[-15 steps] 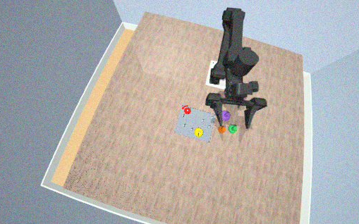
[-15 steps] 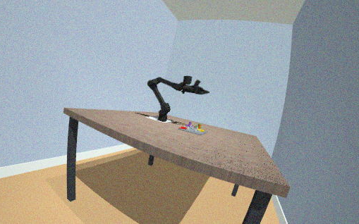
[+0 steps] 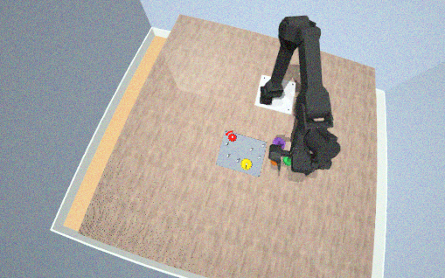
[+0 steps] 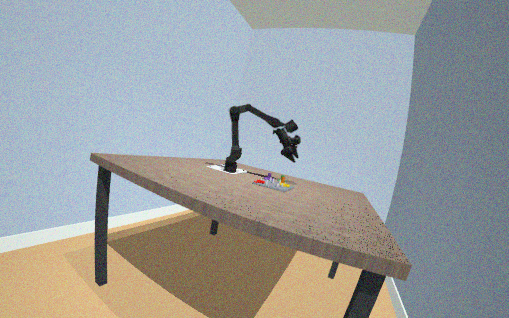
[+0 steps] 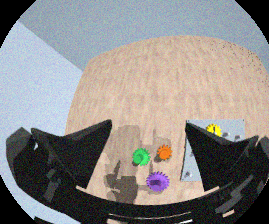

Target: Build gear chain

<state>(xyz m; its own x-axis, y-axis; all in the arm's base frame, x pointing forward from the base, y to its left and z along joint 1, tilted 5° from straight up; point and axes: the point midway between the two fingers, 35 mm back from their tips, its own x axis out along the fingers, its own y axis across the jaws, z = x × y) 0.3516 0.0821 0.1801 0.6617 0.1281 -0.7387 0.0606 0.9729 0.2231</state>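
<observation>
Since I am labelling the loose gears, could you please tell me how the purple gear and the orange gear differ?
The purple gear is visibly wider than the orange gear. The purple one is also nearer the arm's white base plate, the orange one farther away. Both are toothed and stand off the grey board.

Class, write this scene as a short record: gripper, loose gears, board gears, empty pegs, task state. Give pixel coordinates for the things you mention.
gripper point(image 3: 277, 163) point(image 4: 292, 159) point(image 5: 149, 124): open, holding nothing, above the table
loose gears: purple point(image 3: 279, 142) point(image 5: 158, 181), green point(image 3: 287, 161) point(image 5: 141, 157), orange point(image 3: 274, 163) point(image 5: 164, 152)
board gears: red point(image 3: 232, 137), yellow point(image 3: 248, 164) point(image 5: 214, 131)
empty pegs: several
task state: red and yellow not linked
</observation>
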